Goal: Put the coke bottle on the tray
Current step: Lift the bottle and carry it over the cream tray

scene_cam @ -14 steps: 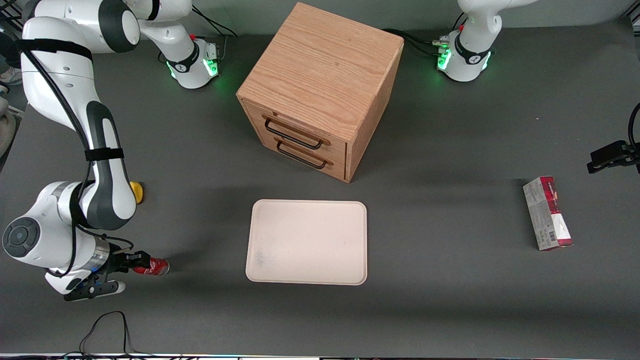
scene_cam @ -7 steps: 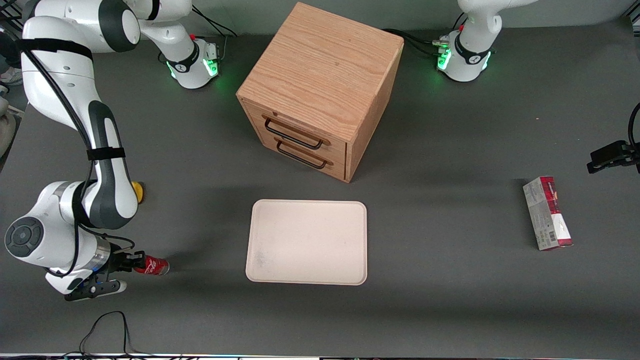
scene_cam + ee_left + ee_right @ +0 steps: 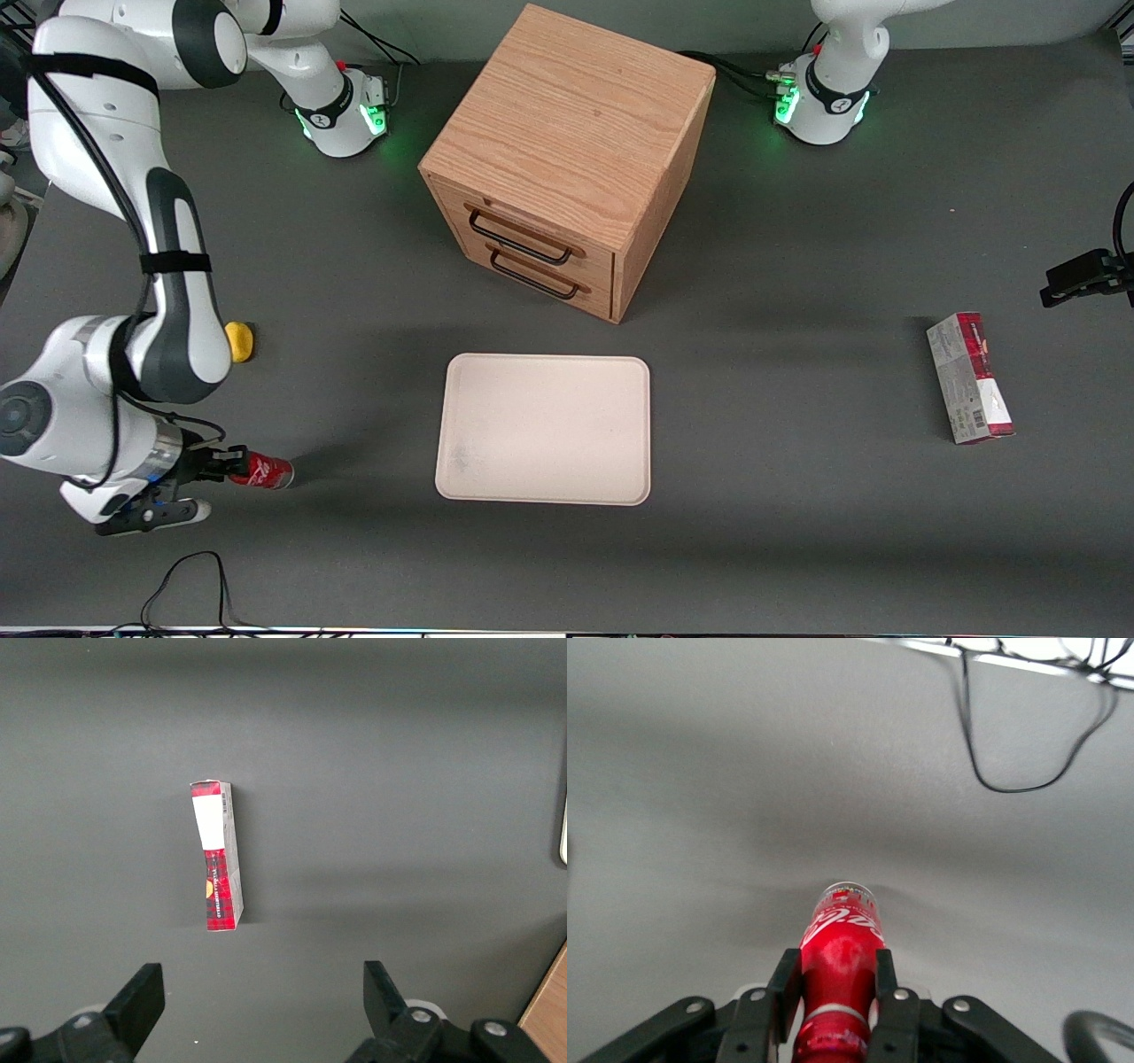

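The coke bottle (image 3: 263,471), small, shiny red with white script, is held upright near the working arm's end of the table, well away from the tray. My right gripper (image 3: 232,467) is shut on its neck end, with the base pointing down at the table. In the right wrist view the two black fingers (image 3: 785,985) press both sides of the bottle (image 3: 842,948), with my gripper (image 3: 834,979) closed around it. I cannot tell whether the bottle touches the table. The cream-white tray (image 3: 543,429) lies flat in front of the cabinet, nearer the front camera, with nothing on it.
A wooden two-drawer cabinet (image 3: 567,159) stands mid-table, farther from the camera than the tray. A small yellow lump (image 3: 239,341) lies beside my arm. A red-and-grey carton (image 3: 970,377) lies toward the parked arm's end, also in the left wrist view (image 3: 217,855). A black cable (image 3: 1010,744) loops near the table's front edge.
My gripper and the bottle have risen slightly. My arm's elbow has swung aside, uncovering more of the yellow lump.
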Tool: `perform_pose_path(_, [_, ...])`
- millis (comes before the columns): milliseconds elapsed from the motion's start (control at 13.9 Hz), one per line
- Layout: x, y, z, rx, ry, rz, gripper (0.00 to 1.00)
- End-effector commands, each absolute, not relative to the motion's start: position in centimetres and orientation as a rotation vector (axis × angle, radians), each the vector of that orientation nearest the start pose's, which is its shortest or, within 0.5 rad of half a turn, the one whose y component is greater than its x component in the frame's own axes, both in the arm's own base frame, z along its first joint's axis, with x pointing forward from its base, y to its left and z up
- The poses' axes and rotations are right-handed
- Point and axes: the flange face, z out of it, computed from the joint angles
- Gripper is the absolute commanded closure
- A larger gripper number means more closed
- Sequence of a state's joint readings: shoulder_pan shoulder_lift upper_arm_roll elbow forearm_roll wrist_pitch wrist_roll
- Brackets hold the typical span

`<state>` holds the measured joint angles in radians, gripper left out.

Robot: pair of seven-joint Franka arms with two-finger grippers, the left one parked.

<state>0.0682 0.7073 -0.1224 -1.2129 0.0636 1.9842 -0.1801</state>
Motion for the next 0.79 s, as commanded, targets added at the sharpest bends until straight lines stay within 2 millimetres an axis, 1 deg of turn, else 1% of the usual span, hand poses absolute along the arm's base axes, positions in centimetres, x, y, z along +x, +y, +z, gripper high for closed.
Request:
perform_pose_path(0, [74.2,0.0,46.5,-3.158,-0.166,-0.122,1.0])
perform_pose_path(72, [73.7,1.0,49.1,-3.152,-0.186,-0.129,1.0])
perform_pose_path(144, [73.1,2.2,51.1,-3.14,-0.196,-0.121,1.0])
perform_pose_path(216, [72.4,3.1,53.0,-3.132,-0.156,-0.115,1.0])
perform_pose_path(289, [71.8,4.7,54.5,-3.12,-0.11,-0.125,1.0])
perform_pose_path(361, [71.0,6.8,55.9,-3.108,-0.082,-0.134,1.0])
perform_pose_path(505, [70.0,11.1,57.6,-3.088,-0.016,-0.146,1.0])
perform_pose_path(649, [69.0,17.1,57.8,-3.1,-0.021,-0.174,1.0])
perform_pose_path(722, [68.8,20.0,56.8,-3.115,-0.034,-0.19,1.0])
